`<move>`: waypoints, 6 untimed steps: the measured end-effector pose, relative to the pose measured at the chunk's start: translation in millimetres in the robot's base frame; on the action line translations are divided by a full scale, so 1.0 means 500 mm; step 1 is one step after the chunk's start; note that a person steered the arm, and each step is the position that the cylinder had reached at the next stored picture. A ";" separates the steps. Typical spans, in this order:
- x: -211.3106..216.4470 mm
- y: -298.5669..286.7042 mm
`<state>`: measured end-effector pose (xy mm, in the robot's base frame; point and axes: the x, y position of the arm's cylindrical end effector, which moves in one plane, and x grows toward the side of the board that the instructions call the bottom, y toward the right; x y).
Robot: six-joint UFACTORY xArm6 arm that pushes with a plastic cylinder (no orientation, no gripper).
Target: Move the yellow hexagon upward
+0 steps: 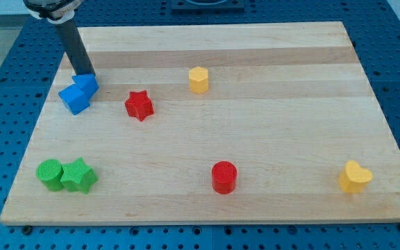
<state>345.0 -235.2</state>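
The yellow hexagon (198, 79) sits in the board's upper middle, right of the red star (139, 105), apparently untouched. My tip (87, 73) (a bare rod, no fingers to open or close) rests against the blue blocks (78, 94) far left, so the push seems not yet begun.

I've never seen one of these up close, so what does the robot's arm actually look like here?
Only its end shows. A straight, round, dark rod, near black and plain with no markings I can see, slants down to my tip, beside the blue blocks. At the view's top it joins a wider dark fitting with a pale band. No cables, fingers or sleeves are visible.
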 end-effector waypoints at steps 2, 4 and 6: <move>-0.002 0.000; -0.051 0.084; 0.039 0.214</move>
<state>364.6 -128.3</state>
